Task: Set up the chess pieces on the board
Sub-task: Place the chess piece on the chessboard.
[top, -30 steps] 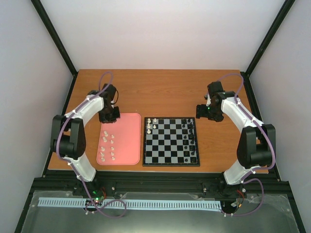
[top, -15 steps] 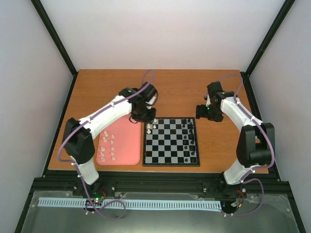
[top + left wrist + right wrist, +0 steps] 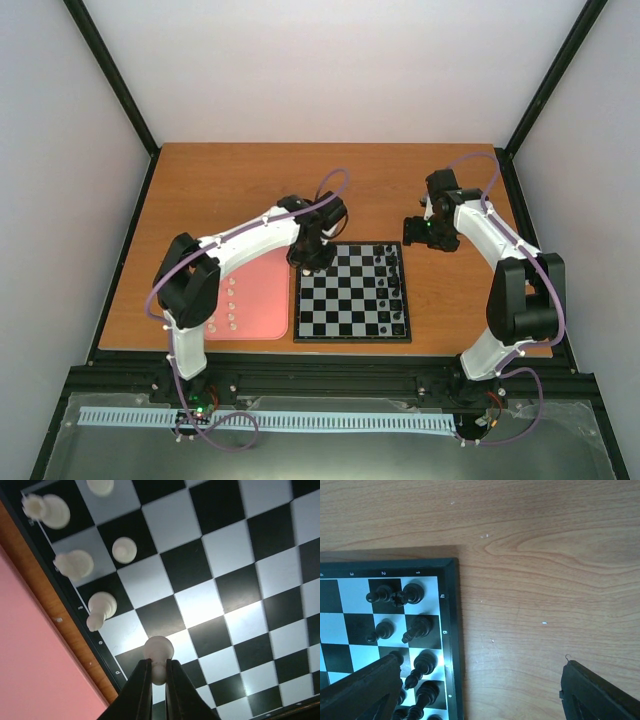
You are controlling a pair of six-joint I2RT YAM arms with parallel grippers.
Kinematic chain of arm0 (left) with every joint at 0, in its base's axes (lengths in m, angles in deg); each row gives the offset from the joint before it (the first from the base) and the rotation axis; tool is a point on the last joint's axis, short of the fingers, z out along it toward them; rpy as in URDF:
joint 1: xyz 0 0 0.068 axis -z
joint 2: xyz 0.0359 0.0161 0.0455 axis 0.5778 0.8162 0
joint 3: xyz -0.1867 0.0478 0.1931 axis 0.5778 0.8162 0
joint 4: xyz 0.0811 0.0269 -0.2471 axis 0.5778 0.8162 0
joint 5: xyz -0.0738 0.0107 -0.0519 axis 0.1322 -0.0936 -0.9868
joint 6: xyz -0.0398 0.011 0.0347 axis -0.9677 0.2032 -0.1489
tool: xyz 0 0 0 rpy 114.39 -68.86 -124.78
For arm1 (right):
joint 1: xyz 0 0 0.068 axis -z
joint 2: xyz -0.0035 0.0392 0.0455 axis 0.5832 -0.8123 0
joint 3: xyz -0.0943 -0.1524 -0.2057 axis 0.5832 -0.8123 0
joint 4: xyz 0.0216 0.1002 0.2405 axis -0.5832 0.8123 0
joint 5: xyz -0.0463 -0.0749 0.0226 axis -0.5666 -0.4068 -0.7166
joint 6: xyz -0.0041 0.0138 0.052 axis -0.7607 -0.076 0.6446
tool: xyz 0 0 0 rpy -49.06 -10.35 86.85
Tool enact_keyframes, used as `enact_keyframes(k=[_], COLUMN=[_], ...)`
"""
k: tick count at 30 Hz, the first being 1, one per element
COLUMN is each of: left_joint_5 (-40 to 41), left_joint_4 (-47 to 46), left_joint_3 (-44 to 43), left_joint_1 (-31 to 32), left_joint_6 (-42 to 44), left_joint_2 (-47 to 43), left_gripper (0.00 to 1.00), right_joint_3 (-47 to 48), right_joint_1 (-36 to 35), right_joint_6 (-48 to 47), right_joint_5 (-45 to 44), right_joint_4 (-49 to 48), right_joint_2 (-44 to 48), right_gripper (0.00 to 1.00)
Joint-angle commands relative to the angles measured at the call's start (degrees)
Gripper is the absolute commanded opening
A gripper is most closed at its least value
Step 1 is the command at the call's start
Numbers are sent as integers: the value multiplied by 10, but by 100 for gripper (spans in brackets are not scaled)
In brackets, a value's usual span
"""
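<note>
The board [image 3: 352,318] lies mid-table with black and pale checks. My left gripper [image 3: 309,255] hangs over its far left corner, shut on a white pawn [image 3: 159,656] held above the squares [image 3: 200,605]. Several white pieces [image 3: 102,606] stand along the board's left edge below it. More white pieces [image 3: 232,305] lie on the pink tray [image 3: 262,310], partly hidden by the left arm. My right gripper [image 3: 418,232] is open and empty beside the board's far right corner; its fingertips [image 3: 365,685] spread wide over the wood.
Black pieces [image 3: 412,594] fill the board's right columns [image 3: 395,290]. The pink tray [image 3: 30,665] lies just left of the board. Bare wooden table [image 3: 545,580] extends right of the board.
My left arm swung right from the far end of the pink tray to the board's far left corner, carrying the white pawn. The right arm has not moved.
</note>
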Motion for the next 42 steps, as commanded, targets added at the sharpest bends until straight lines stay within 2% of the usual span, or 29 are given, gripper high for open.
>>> enact_keyframes(k=[1, 8, 23, 42], left_joint_5=[1, -3, 23, 49], left_joint_4=[-22, -45, -43, -28], left_joint_3=[32, 50, -15, -32], left_joint_1=[5, 6, 7, 6], left_joint_6=[-8, -17, -10, -2], left_joint_2=[2, 18, 78, 98], left_gripper=[2, 2, 2, 3], right_joint_3=[-12, -6, -6, -3], right_joint_1=[3, 3, 3, 3], right_joint_6=[4, 2, 0, -2], right_joint_5=[-4, -4, -7, -8], right_joint_4=[-6, -3, -2, -3], right_joint_2=[14, 12, 10, 1], right_gripper=[100, 100, 100, 100])
